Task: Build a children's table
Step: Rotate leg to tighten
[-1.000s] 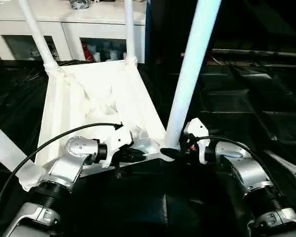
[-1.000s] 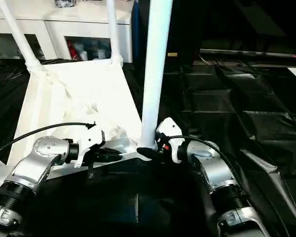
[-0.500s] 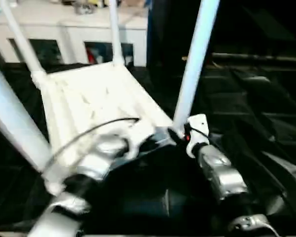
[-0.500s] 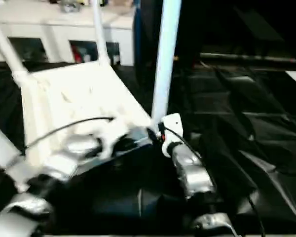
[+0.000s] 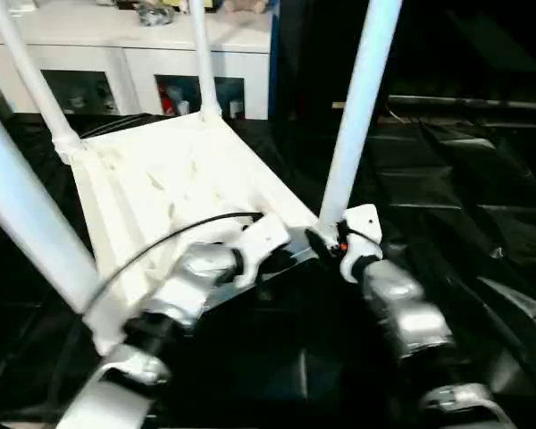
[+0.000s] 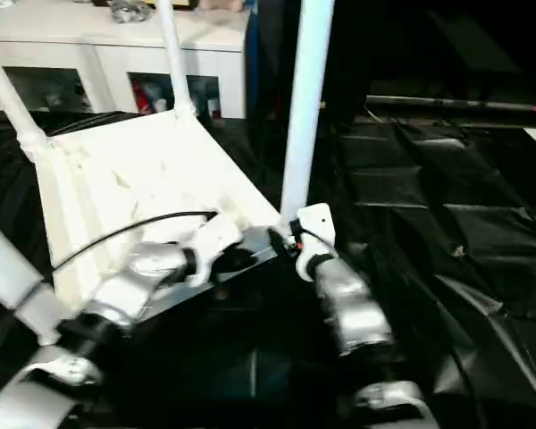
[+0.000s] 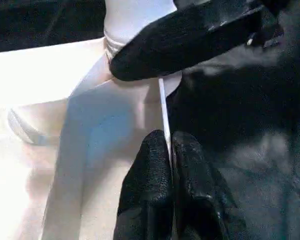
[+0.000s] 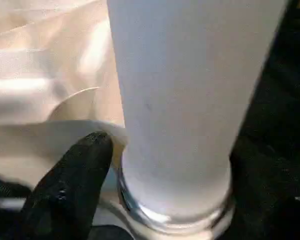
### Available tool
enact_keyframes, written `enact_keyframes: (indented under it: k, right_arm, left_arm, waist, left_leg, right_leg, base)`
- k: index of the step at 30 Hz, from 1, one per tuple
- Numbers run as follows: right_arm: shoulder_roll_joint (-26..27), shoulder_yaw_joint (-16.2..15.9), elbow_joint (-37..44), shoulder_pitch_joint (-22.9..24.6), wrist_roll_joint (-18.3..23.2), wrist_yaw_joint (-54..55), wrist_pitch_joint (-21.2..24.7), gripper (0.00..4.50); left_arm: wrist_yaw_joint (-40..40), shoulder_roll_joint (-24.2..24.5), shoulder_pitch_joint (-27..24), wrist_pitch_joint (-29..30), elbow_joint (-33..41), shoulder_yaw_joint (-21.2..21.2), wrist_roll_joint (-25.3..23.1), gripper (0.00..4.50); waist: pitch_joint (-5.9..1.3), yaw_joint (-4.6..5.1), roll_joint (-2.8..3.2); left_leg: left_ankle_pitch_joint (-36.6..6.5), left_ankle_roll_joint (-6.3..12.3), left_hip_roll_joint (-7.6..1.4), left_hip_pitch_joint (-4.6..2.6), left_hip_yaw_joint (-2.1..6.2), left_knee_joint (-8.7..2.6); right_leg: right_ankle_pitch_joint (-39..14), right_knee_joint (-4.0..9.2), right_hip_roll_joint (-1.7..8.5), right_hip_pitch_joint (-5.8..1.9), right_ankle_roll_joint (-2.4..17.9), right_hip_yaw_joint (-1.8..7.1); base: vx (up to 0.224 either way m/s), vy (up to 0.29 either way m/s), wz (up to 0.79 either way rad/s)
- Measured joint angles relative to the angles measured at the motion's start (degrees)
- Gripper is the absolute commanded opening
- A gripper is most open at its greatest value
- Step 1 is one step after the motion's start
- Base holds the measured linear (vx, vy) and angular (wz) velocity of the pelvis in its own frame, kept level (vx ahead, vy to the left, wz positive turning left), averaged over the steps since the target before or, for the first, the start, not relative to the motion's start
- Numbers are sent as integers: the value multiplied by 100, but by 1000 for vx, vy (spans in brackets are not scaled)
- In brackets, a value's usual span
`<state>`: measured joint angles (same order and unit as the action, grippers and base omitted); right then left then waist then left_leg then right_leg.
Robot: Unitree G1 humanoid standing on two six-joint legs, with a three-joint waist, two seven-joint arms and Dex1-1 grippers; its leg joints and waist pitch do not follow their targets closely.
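Lying upside down on the black sheeted surface (image 5: pixel 447 206), your white plastic rectangular table top with its raised rim (image 5: pixel 174 183) has four long white tapered tube legs standing up from its corner sockets. The near right leg (image 5: pixel 357 98) rises from the corner closest to both pincers; the two far legs (image 5: pixel 199 54) stand at the far edge, and the near left leg (image 5: pixel 27 223) leans large across the head view's left side.

Your left pincer (image 7: pixel 169 165) sits at the near rim of the top, just left of that near right corner. Its two black fingers (image 7: pixel 150 195) are pressed together with the thin white edge of the rim pinched between them, so it grips the top.

Your right pincer (image 5: pixel 326 243) is at the foot of the near right leg, right where the tube meets its socket ring. In the right wrist view one black finger (image 8: pixel 70 190) stands beside the leg's base, close to the ring, and the tube stands between the fingers; you cannot tell whether they clamp it or stand off it.

Beyond the top's far edge stands a white cabinet with glass-front shelves (image 5: pixel 134 63).
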<state>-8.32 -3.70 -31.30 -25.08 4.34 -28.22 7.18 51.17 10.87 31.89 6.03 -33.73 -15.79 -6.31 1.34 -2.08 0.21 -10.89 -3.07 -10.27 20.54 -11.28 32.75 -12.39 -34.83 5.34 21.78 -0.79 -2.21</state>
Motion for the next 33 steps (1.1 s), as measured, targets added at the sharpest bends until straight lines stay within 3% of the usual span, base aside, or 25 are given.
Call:
enact_keyframes:
  k: [8, 19, 20, 22, 30, 33]
  right_arm:
    - [-915, -394, 827, 40, 458, -2152, 275, 375]
    - [-1202, -616, 820, 41, 324, -2573, 335, 375]
    - [-1201, -617, 819, 41, 324, -2572, 335, 350]
    - [-1193, -628, 813, 41, 323, -2579, 335, 350]
    - [-1117, -686, 796, 41, 315, -2600, 330, 262]
    - [-1103, -685, 794, 41, 320, -2593, 328, 258]
  left_arm:
    - [1204, 640, -263, -110, 348, 62, 421, 0]
    - [1597, 913, -372, -180, 466, 109, 593, 0]
    - [1597, 915, -382, -165, 479, 114, 598, 0]
    - [1596, 915, -387, -140, 493, 118, 602, 0]
    - [1595, 923, -415, -122, 528, 122, 602, 0]
    - [1596, 926, -420, -110, 530, 122, 603, 0]
  waist:
    - [12, -31, 8]
    - [22, -9, -9]
    - [22, -7, -8]
    - [22, -5, -9]
    - [23, -3, -10]
    - [23, 0, -10]
  left_leg:
    - [1, 1, -8, 20, -4, -4]
    - [1, 1, -11, 32, -5, 6]
    - [1, 1, -11, 32, -5, 6]
    - [1, 1, -11, 32, -5, 6]
    - [1, 1, -11, 31, -7, 6]
    - [1, 1, -11, 31, -7, 7]
  right_leg:
    - [-8, 2, -4, 17, 2, -5]
    - [-8, 4, -4, 22, 2, -6]
    - [-9, 4, -4, 22, 2, -6]
    - [-9, 4, -4, 22, 2, -6]
    - [-9, 3, -4, 22, 3, -5]
    - [-9, 2, -4, 22, 3, -5]
  base:
    - [0, 0, 0]
    - [0, 0, 0]
    - [0, 0, 0]
    - [0, 0, 0]
    - [0, 0, 0]
    - [0, 0, 0]
